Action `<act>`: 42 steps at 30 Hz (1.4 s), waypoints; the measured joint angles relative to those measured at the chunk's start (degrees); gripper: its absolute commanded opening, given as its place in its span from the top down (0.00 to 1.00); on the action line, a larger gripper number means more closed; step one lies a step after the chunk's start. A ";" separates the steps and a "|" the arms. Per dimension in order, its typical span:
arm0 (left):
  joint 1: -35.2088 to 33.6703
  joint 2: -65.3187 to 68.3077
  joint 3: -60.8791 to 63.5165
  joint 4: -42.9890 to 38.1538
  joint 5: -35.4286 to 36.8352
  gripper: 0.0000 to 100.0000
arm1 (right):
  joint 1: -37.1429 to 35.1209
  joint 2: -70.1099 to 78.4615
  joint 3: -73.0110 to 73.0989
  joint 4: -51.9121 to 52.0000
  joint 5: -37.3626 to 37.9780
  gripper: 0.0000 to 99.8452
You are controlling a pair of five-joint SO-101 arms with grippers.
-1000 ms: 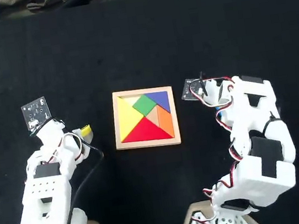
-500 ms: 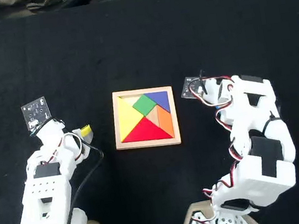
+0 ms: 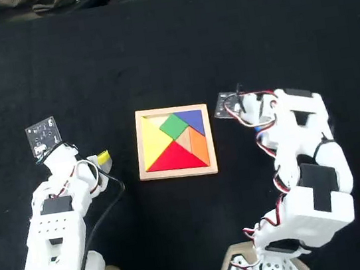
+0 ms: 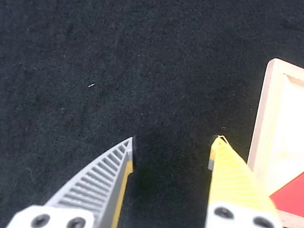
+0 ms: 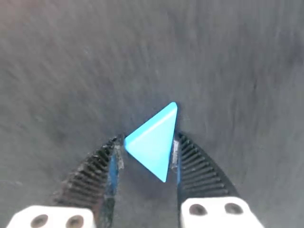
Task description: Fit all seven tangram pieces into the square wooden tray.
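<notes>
One flat blue triangle (image 5: 153, 142) — pinched in right claw (image 5: 146, 141), ribbed fingers (image 5: 95, 175)

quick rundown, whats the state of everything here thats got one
wooden tray: mostly filled, not complete
coloured pieces: seated flat inside the tray
light blue triangle: outside the tray, clamped between gripper fingers
right gripper: shut on the light blue triangle
left gripper: open, empty, beside the tray's rim
</notes>
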 measured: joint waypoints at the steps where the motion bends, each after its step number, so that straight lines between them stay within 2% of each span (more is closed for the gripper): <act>1: 0.00 0.00 0.00 0.00 0.00 0.74 | -1.58 -1.23 -0.53 1.85 -0.79 0.90; 8: 0.00 0.00 0.00 0.00 0.00 0.74 | -12.13 -9.41 -2.73 7.74 -8.26 0.90; 15: 0.00 0.00 0.00 0.00 0.00 0.74 | -29.71 -10.11 -6.42 6.07 -18.02 0.90; 18: 0.00 0.00 0.00 0.00 0.00 0.74 | -34.02 -7.47 -8.79 2.11 -20.75 0.90; 27: 0.09 0.00 0.00 0.00 0.00 0.74 | -36.31 7.03 -18.02 -0.88 -21.54 0.90; 37: 0.70 0.00 0.00 0.00 0.00 0.74 | -38.86 15.74 -25.32 -0.88 -23.91 0.90; 39: 0.70 0.00 0.00 0.00 0.00 0.74 | -38.86 16.09 -25.85 -0.79 -23.91 0.87; 42: 0.79 0.00 0.00 0.00 0.00 0.74 | -38.86 16.09 -25.85 -0.26 -24.00 0.78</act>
